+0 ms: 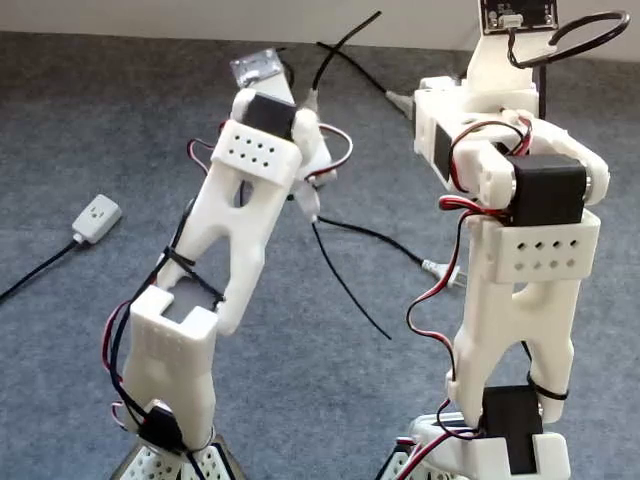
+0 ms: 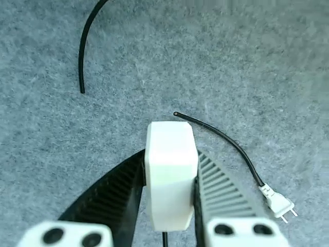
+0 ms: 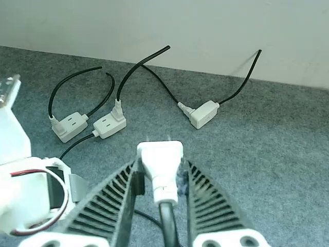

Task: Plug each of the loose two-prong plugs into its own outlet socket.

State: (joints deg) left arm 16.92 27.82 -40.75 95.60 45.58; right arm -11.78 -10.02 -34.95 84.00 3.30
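- white two-prong plug point(image 3: 160, 154) on a black cord: clamped in right gripper point(image 3: 162, 167), prongs toward pale wall point(image 3: 205, 31)
- second white plug point(image 2: 277, 203): loose on grey carpet point(image 2: 257, 62), open floor around it
- white socket block point(image 2: 170, 175): pinched in left gripper point(image 2: 170, 154)
- three more white sockets point(image 3: 69, 125) point(image 3: 109, 124) point(image 3: 203, 114): on the carpet near the wall

The plug point(image 3: 160, 163) hides most of its own prongs.

We see our right gripper point(image 3: 161, 177) clamped on a white two-prong plastic plug point(image 3: 160, 156), prongs pointing toward the pale wall point(image 3: 205, 25). Beyond it, on the grey carpet point(image 3: 272, 144), a first white outlet socket point(image 3: 69, 126) lies just beside a second socket point(image 3: 109, 124). A third socket point(image 3: 203, 114) lies well apart, and each has a black cord.
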